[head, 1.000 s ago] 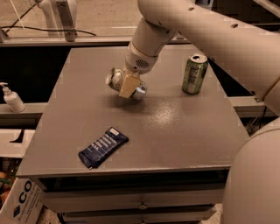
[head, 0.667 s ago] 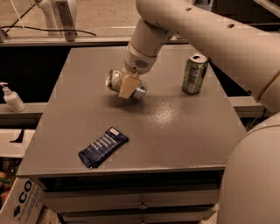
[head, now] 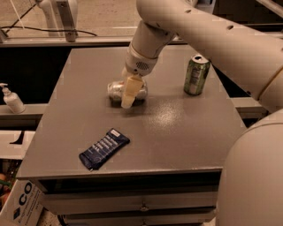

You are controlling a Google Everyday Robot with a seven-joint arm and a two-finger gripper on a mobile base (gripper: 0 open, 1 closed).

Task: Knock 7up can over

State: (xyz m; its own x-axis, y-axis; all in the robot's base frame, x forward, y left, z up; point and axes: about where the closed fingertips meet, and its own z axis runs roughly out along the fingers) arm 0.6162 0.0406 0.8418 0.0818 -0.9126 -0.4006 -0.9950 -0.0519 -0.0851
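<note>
Two cylindrical cans share my matte, speckled grey tabletop. Near its centre the 7up can lies on its side, silvery and glossy. The gripper, smooth cream plastic, hangs right across the can's front, and it stands open, though I cannot tell how wide. From that can, an upright green can stands at 2 o'clock, and a flat, crinkled blue packet lies at 7 o'clock.

High camera looking down; jaws over table.

furniture: grey table, drawer below | floor: pale, black cable across it | left ledge: white pump bottle | light: dim
</note>
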